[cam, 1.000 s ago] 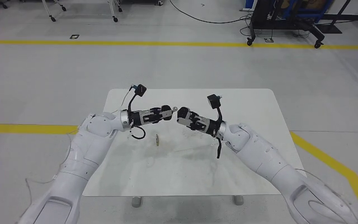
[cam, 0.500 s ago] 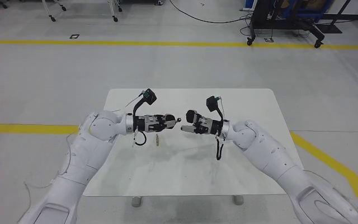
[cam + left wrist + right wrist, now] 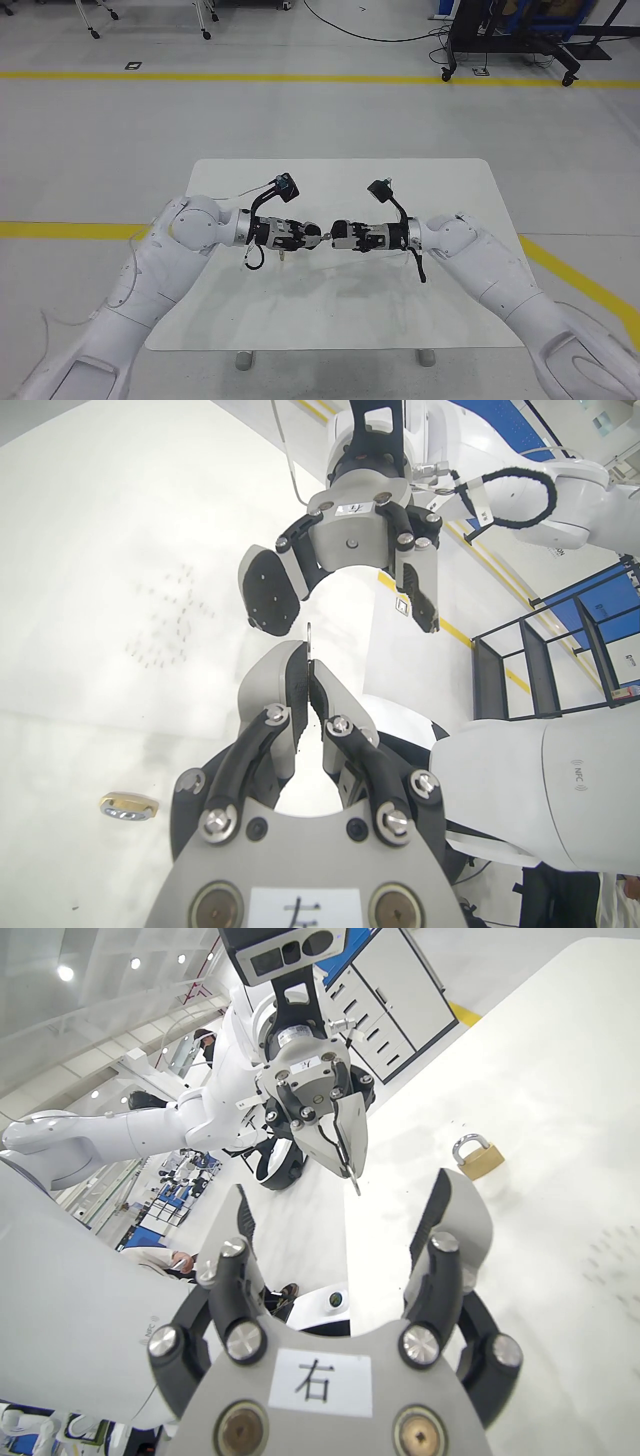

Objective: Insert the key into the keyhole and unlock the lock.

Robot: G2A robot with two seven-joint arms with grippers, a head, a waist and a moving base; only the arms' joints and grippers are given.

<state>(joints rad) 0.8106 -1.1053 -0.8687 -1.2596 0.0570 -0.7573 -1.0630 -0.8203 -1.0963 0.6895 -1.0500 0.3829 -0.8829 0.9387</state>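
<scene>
The padlock (image 3: 477, 1158), brass-bodied with a silver shackle, is sitting on the white table (image 3: 550, 1078), apart from both grippers. The left gripper (image 3: 307, 662) is hovering above the table just beside the padlock, on the side toward the robot's right arm. In the top view the padlock is showing at the near edge of this gripper's body.

The left gripper's two fingers are pressing together on the key (image 3: 310, 639). They are pinching the flat metal between the dark pads, so that a short end is sticking out past the fingertips and pointing away from the padlock. The key is hanging in the air, off the table and apart from the padlock.

The right gripper (image 3: 345, 1193) is facing the left one tip to tip, farther out on that same side of the padlock. Its fingers are standing wide apart and are holding nothing. The protruding end of the key is pointing into the gap between them, near one pad but not clearly touching it. Both arms are stretching in toward each other over the middle of the table.
</scene>
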